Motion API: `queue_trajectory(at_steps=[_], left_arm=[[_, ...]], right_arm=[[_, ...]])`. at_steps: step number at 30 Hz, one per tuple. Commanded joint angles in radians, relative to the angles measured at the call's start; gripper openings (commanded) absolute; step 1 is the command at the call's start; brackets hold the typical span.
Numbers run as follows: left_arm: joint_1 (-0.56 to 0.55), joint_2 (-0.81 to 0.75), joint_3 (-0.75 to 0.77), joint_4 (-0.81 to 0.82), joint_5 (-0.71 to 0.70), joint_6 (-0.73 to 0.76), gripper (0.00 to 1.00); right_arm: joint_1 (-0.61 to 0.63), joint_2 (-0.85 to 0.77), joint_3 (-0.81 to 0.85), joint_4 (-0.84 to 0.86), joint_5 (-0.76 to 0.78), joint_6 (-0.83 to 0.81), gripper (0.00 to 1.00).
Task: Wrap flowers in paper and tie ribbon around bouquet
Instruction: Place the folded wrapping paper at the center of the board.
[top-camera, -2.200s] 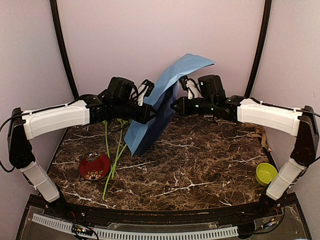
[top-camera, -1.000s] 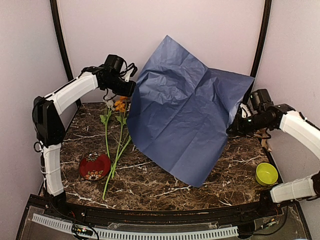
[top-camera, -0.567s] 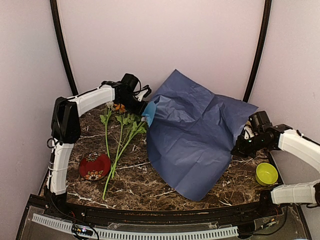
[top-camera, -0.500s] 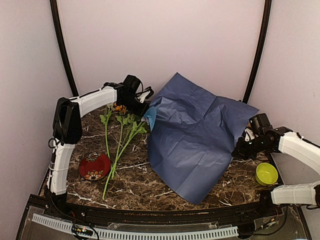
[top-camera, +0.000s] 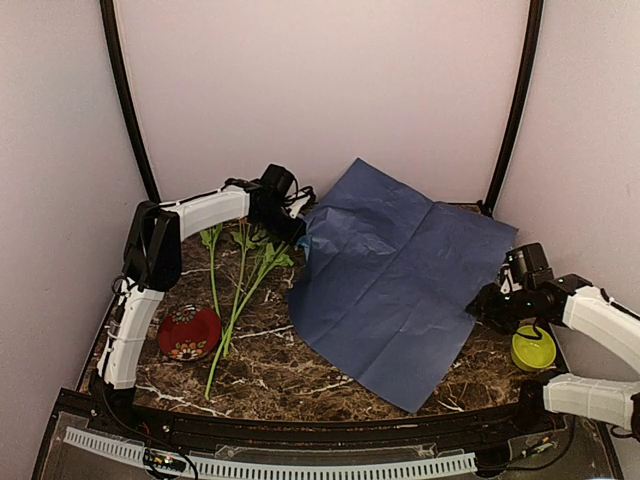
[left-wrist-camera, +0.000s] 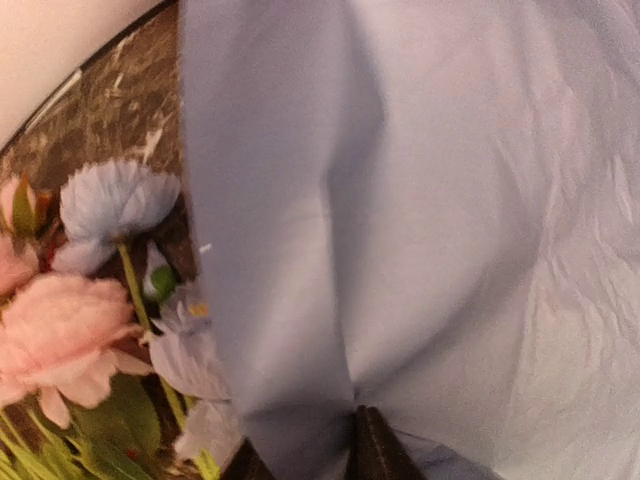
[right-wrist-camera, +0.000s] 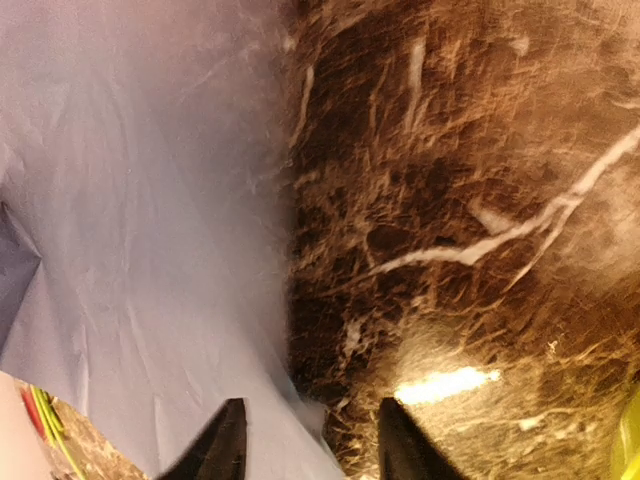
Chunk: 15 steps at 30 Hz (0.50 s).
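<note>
Paper (top-camera: 390, 280) lies spread navy-side up on the worktop (top-camera: 290, 375). My right tool (right-wrist-camera: 305, 445) stands parted over its near right edge, grasping nothing. At the far left corner I cannot tell whether my left tool (left-wrist-camera: 305, 455) pinches the sheet. Lifting away while pinched would, I judge, drag it across the flowers (left-wrist-camera: 75, 330) just beside.

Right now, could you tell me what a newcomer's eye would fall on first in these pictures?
The large crinkled navy paper sheet spread across the brown marble table, centre to right, dominates. Left of it lie the long green-stemmed artificial flowers, with a red patterned dish beside their stems.
</note>
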Motion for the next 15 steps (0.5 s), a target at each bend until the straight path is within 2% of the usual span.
queue_trajectory(at_steps=[1, 4, 7, 11, 13, 15], left_arm=[[0.01, -0.009, 0.077, 0.019, -0.111, 0.027, 0.46], [0.023, -0.009, 0.135, 0.006, -0.157, 0.061, 0.66], [0.042, -0.011, 0.217, -0.019, -0.188, 0.091, 0.8], [0.06, -0.038, 0.259, -0.056, -0.256, 0.123, 0.84], [0.058, -0.071, 0.256, -0.093, -0.27, 0.117, 0.83], [0.049, -0.126, 0.234, -0.151, -0.24, 0.09, 0.77]], right_arm=[[-0.01, -0.109, 0.063, -0.106, 0.208, 0.076, 0.59], [-0.009, -0.205, 0.14, -0.177, 0.403, 0.1, 0.69], [-0.009, -0.293, 0.19, -0.106, 0.452, 0.034, 0.71], [-0.009, -0.276, 0.208, 0.092, 0.373, -0.109, 0.72], [-0.009, -0.18, 0.243, 0.137, 0.317, -0.181, 0.74], [-0.009, -0.043, 0.312, 0.134, 0.295, -0.27, 0.75]])
